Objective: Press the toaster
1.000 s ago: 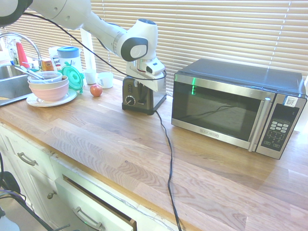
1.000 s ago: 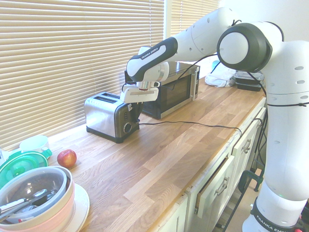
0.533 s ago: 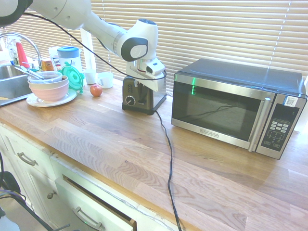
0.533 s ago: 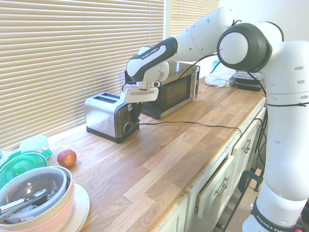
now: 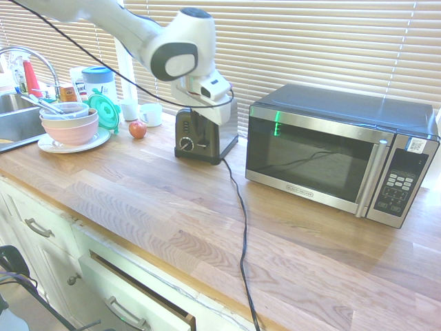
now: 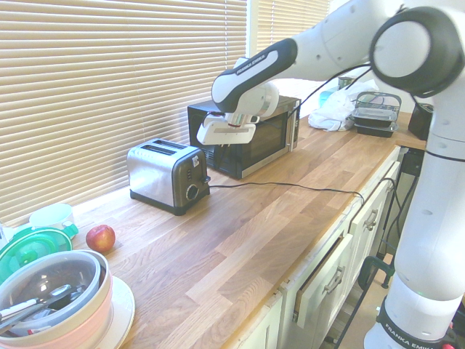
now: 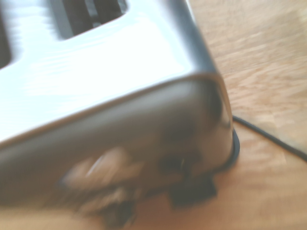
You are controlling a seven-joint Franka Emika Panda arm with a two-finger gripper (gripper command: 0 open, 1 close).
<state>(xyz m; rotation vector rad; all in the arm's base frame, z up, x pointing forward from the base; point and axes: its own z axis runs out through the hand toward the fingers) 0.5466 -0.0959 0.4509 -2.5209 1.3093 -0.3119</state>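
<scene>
The toaster (image 6: 166, 175) is standing upright on the wooden desk (image 6: 240, 240), in front of the window blinds (image 6: 109, 80), with its black front, dial and lever facing the desk's front edge. Its black cord (image 6: 290, 186) is trailing across the desk from the toaster's front corner. The microwave (image 5: 341, 153) is sitting just beside the toaster on that same side. On the toaster's other side, a red apple (image 6: 100, 238) is lying near it, and stacked bowls on a plate (image 6: 54, 298) are resting further off, well apart from it.

The hand (image 6: 220, 142) is hanging in the air in front of the toaster's dial and lever, touching nothing. Its fingers are pressed fully together and are holding nothing. The hand is pointing steeply downward.

In the wrist view the toaster (image 7: 110, 96) is filling most of the picture, blurred, with its slots and rounded steel edge showing and the cord (image 7: 268, 136) lying on the desk beside it.
</scene>
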